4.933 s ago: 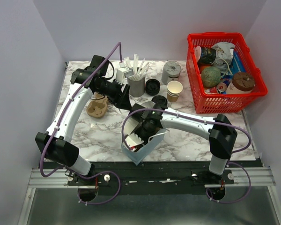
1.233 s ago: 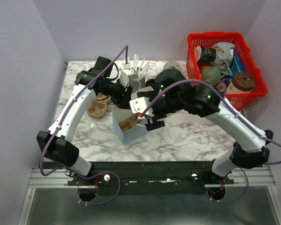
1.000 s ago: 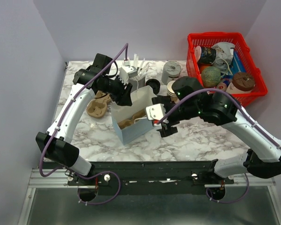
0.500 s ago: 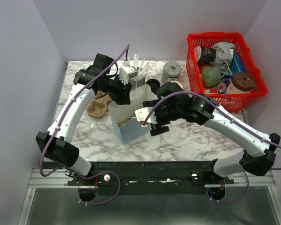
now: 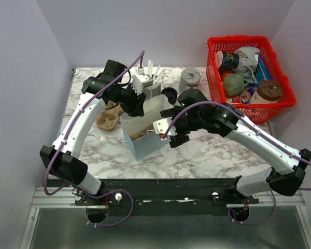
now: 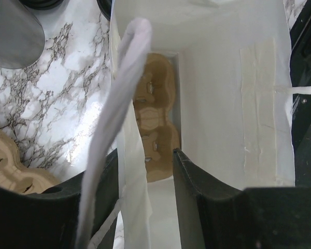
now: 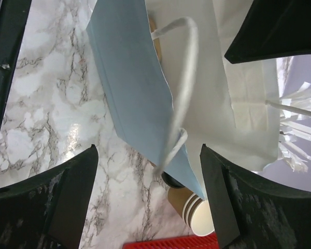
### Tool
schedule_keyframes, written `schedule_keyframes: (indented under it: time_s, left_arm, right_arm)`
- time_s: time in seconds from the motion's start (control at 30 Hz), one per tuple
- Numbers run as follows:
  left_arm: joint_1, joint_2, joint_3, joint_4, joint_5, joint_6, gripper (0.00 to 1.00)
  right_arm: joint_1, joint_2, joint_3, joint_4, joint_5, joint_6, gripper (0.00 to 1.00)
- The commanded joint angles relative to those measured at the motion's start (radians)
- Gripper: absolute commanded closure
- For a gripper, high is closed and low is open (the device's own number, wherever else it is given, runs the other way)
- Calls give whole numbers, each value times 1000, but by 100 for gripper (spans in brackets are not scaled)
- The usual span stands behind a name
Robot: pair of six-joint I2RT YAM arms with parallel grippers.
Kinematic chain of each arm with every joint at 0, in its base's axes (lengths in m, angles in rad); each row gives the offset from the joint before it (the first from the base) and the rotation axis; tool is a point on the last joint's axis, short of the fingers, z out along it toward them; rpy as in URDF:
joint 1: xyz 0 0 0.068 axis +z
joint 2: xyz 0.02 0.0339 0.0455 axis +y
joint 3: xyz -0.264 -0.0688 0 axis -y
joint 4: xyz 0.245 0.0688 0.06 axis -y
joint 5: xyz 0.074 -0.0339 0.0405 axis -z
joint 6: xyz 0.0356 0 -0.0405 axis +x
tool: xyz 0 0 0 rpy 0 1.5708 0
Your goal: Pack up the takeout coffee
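Blue paper bag (image 5: 145,142) stands with its rim between the left gripper's parted fingers. The right gripper (image 7: 147,150) gapes empty beside its handle (image 7: 184,78) (it could snag, tipping the bag). Unpacked, the takeout coffee (image 5: 169,95) sits near the far edge.

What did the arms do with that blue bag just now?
The light blue paper bag slid left and away from the arms' bases. The right end effector pulled out of it and hovers open beside it. The left end effector straddles its wall, still open. The red plastic basket stayed put.
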Motion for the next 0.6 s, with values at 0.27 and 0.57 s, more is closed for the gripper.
schedule_keyframes:
  time_s: [0.27, 0.57]
  left_arm:
    - [-13, -6, 42, -36, 8, 37, 63]
    - [-21, 0, 195, -162, -38, 120, 100]
  right_arm:
    - [-59, 100, 30, 31, -111, -34, 53]
    - [-59, 120, 254, -70, -234, 66, 100]
